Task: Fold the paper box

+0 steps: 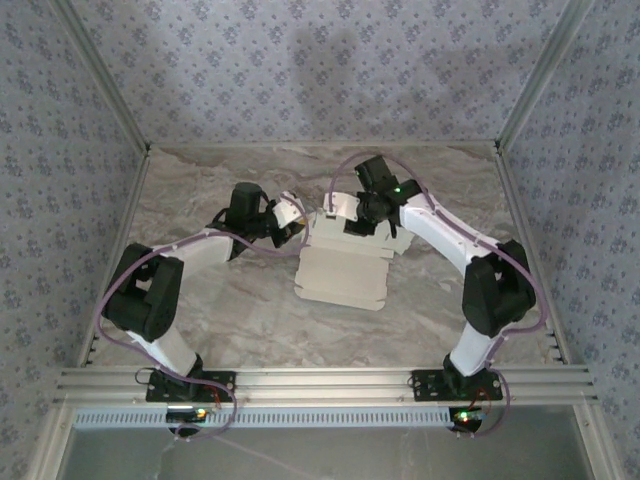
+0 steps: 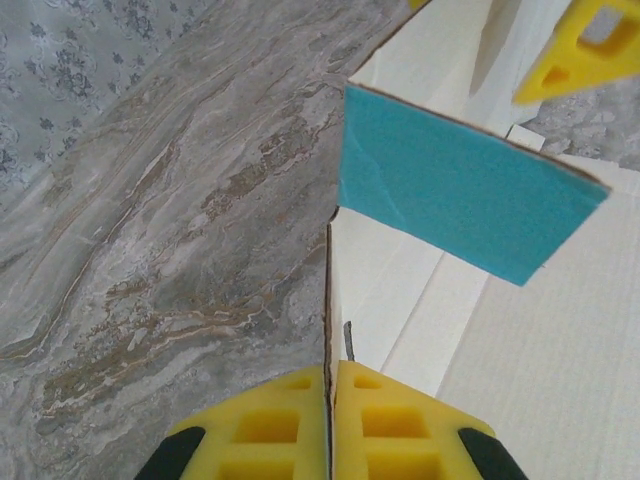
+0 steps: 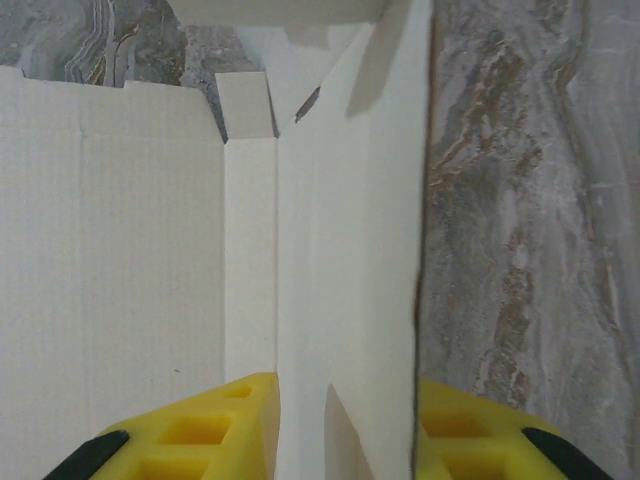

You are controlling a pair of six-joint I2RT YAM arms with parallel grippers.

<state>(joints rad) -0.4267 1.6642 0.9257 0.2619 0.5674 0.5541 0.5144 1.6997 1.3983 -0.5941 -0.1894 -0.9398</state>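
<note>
The paper box (image 1: 345, 265) lies opened out in the middle of the table, pale beige side up. My left gripper (image 1: 298, 220) is at its far left corner. In the left wrist view that gripper (image 2: 330, 372) is shut on the thin raised edge of a side flap (image 2: 328, 300), and a light blue flap (image 2: 460, 195) stands up beyond it. My right gripper (image 1: 350, 218) is at the box's far edge. In the right wrist view its jaws (image 3: 345, 382) stand apart around an upright beige wall (image 3: 370, 250), whose edge lies against the right finger (image 3: 470, 430).
The marble-patterned table (image 1: 250, 310) is fenced by patterned walls on three sides, with a metal rail (image 1: 320, 380) along the near edge. The right gripper's yellow finger (image 2: 580, 50) shows at the top right of the left wrist view.
</note>
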